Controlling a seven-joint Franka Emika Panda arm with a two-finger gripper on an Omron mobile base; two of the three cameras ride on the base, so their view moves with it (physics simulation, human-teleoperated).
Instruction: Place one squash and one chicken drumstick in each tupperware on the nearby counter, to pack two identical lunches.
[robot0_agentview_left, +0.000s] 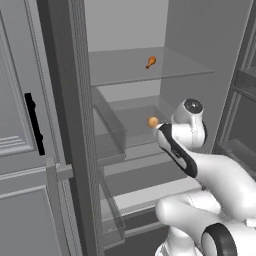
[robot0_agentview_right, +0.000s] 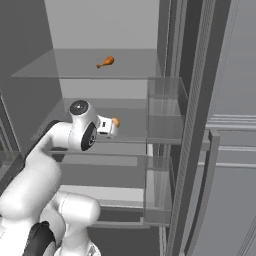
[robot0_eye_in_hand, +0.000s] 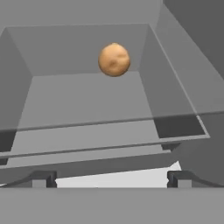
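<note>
Drumstick (robot0_agentview_left: 150, 62) lies on the fridge's upper glass shelf (robot0_agentview_left: 180, 70); a second orange-brown food (robot0_eye_in_hand: 114, 59) sits in the drawer (robot0_eye_in_hand: 87, 105) below. I see my pincer (robot0_eye_in_hand: 112, 178) spread wide, empty, facing it.

Round orange-brown food (robot0_eye_in_hand: 114, 59) lying in a clear bin (robot0_eye_in_hand: 175, 87).
Possibly a squash; fingertips (robot0_eye_in_hand: 43, 178) standing wide apart below.
</note>
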